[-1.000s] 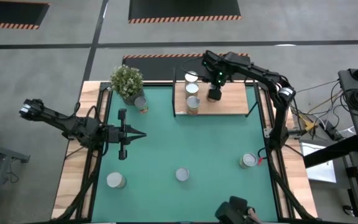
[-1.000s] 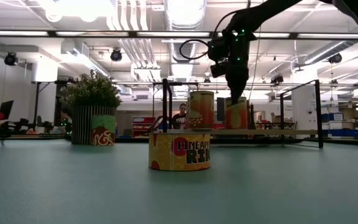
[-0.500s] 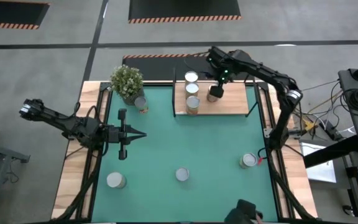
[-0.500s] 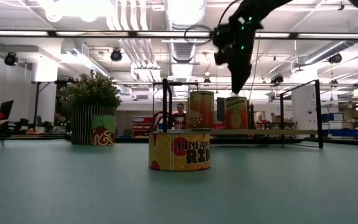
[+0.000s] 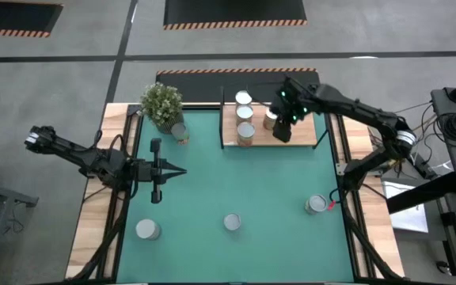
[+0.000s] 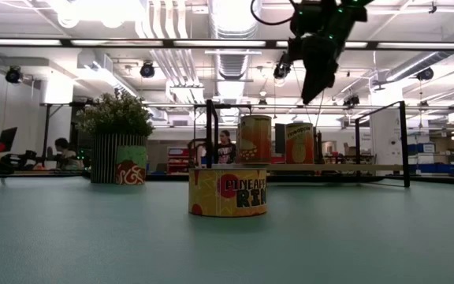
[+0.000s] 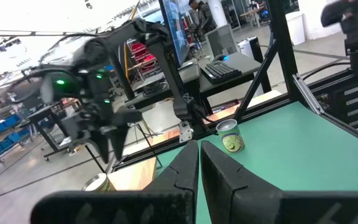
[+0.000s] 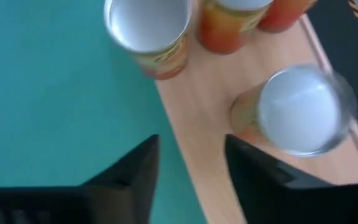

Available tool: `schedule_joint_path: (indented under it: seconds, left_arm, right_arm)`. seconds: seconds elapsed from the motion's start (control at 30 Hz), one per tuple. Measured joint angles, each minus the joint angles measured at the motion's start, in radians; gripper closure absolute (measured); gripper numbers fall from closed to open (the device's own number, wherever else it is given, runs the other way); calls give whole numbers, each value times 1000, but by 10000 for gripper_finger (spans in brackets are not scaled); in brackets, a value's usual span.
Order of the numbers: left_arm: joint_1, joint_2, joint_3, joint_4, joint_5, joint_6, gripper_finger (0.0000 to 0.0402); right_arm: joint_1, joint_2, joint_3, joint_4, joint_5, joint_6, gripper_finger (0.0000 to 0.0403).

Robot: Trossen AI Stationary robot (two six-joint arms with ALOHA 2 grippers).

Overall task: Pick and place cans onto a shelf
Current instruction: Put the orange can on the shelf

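Overhead, the right arm reaches across the table's far right corner, its gripper [image 5: 282, 132] raised above the near edge of the shelf [image 5: 303, 136], pointing down. Its wrist view shows the fingers [image 8: 138, 165] apart with bare board between them, holding nothing. 4 cans stand on the shelf: 3 in a column at its left end [image 5: 245, 133] and 1 more [image 5: 270, 119] just beside the gripper, not touching it. Off the shelf, 4 cans sit on the green mat [image 5: 212, 182]: 1 by the plant [image 5: 161, 104], 3 along the near side [image 5: 232, 222]. Meanwhile the left arm waits high over the mat's left part, its gripper [image 5: 179, 171] closed and empty, pointing toward the middle.
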Motion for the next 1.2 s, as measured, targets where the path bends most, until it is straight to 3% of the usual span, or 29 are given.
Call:
schedule_joint_path:
  seconds: [0.2, 0.27, 0.6, 1.0, 1.2]
  left_arm:
    - [0, 0, 0, 0, 0, 0, 402]
    - [0, 0, 0, 0, 0, 0, 402]
    - [0, 0, 0, -1, 0, 0, 402]
    - [0, 0, 0, -2, 0, 0, 402]
    - [0, 0, 0, -2, 0, 0, 402]
  right_arm:
    - [13, -80, -216, 177, 78, 30, 369]
    - [12, -87, -267, 234, 137, 34, 386]
    - [-30, -17, -351, 410, 254, -12, 394]
    - [-43, 92, -247, 469, 287, -61, 394]
    - [-45, 124, -242, 483, 363, -106, 394]
